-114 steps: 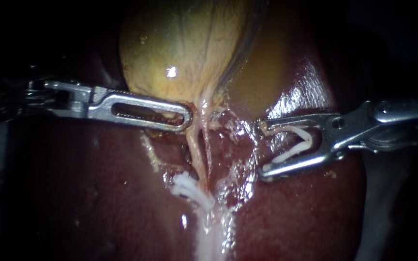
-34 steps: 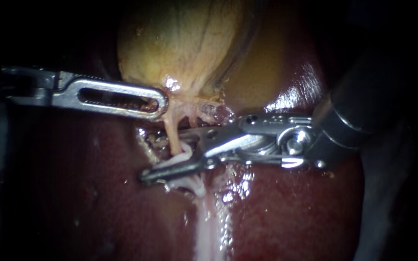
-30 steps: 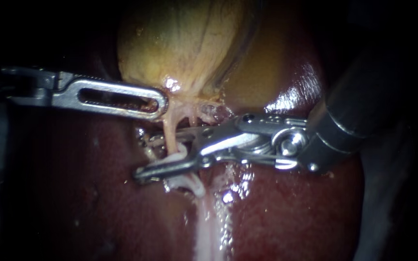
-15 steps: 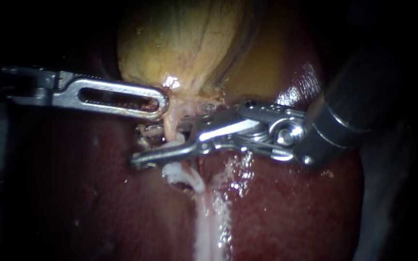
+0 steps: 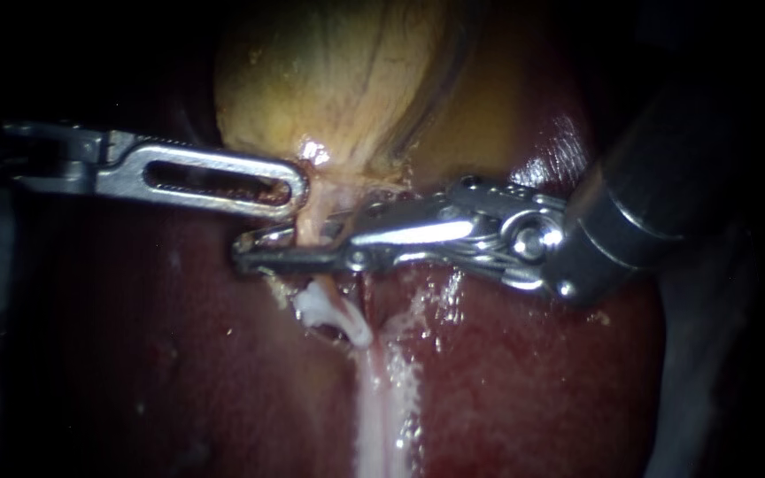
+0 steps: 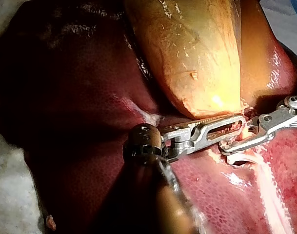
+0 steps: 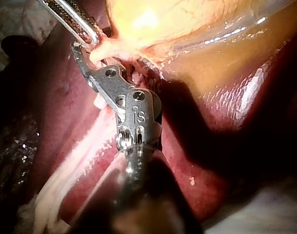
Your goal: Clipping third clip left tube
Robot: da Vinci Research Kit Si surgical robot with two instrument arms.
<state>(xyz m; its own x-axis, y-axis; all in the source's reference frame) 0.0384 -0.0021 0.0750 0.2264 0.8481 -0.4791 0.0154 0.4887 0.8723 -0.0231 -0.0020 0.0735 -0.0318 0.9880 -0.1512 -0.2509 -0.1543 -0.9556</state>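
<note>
The left tube (image 5: 312, 228), below the gallbladder (image 5: 329, 80), is pinched by the right tool (image 5: 246, 254) just above two white clips (image 5: 316, 305). The gallbladder is gripped by the left tool (image 5: 295, 191).

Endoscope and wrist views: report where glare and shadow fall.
Endoscope view: glare patches on the wet dark-red liver, a glint on the yellow-green gallbladder sac, edges lost in darkness. Left wrist view: a hotspot on the gallbladder, liver beside it shadowed. Right wrist view: gallbladder overlit, glossy streaks on the liver.
</note>
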